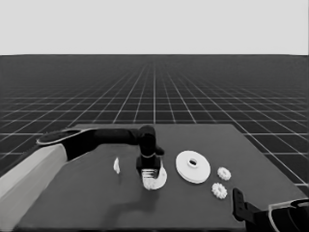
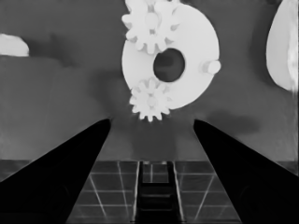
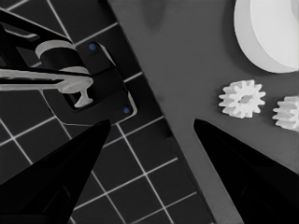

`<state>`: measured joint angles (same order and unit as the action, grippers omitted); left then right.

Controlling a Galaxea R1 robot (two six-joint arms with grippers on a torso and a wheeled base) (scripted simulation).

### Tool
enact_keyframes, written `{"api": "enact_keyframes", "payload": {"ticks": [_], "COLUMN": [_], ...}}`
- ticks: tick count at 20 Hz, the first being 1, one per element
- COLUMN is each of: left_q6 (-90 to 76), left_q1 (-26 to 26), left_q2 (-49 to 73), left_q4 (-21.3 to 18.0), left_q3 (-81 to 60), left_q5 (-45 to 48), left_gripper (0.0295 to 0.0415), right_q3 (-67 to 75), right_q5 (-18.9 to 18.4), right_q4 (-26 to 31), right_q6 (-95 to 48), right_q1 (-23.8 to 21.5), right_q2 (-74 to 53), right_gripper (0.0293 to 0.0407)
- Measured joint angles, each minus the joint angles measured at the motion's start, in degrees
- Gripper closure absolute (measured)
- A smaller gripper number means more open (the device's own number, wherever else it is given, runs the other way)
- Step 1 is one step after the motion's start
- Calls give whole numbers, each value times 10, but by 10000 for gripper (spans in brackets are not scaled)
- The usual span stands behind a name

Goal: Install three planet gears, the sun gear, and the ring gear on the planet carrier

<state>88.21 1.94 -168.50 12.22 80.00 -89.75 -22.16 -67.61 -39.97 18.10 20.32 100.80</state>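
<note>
White smaller round part (image 2: pixel 187 60) lies mid-tabletop (image 1: pixel 96 203) w/ two gears (image 2: pixel 150 99) on it, plus one bare peg. Left claw (image 1: pixel 150 175) hangs right over it, fingers spread wide, holding nothing. Larger round part (image 1: pixel 192 166) sits just to the right; two more gears (image 1: pixel 219 190) near the right edge. Thin white piece (image 1: pixel 117 166) stands to the left, poss. tilted. Right claw (image 3: pixel 152 123) parked at the near right corner, also wide.

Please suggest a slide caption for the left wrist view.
Open left gripper above the smaller white round part, two small white toothed gears seated.
</note>
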Motion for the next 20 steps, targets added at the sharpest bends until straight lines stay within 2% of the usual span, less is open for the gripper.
{"api": "enact_keyframes", "payload": {"ticks": [6,7,8,9,10,12,16,17,18,20], "left_q6": [2,-275,-561,-776,-902,-1021,-1076,-1079,-1080,-1082], "left_q1": [-12,-73,-134,-168,-188,-206,-214,-215,-215,-215], "left_q2": [0,153,369,502,577,645,676,677,678,679], "left_q4": [-12,15,32,42,47,53,55,55,55,56], "left_q3": [-3,-212,-354,-438,-488,-536,-558,-559,-560,-560], "left_q5": [0,206,331,405,448,488,507,508,509,510], "left_gripper": [326,303,301,308,317,324,326,326,326,326], "right_q3": [0,0,0,0,0,0,0,-94,-187,-296], "right_q5": [0,0,0,0,0,0,0,-79,-118,-151], "right_q4": [0,0,0,0,0,0,0,137,203,257], "right_q6": [0,0,0,0,0,0,0,217,328,414], "right_q1": [0,0,0,0,0,0,0,-119,-163,-183], "right_q2": [0,0,0,0,0,0,0,68,120,175], "right_gripper": [315,315,315,315,315,315,315,304,307,313]}}
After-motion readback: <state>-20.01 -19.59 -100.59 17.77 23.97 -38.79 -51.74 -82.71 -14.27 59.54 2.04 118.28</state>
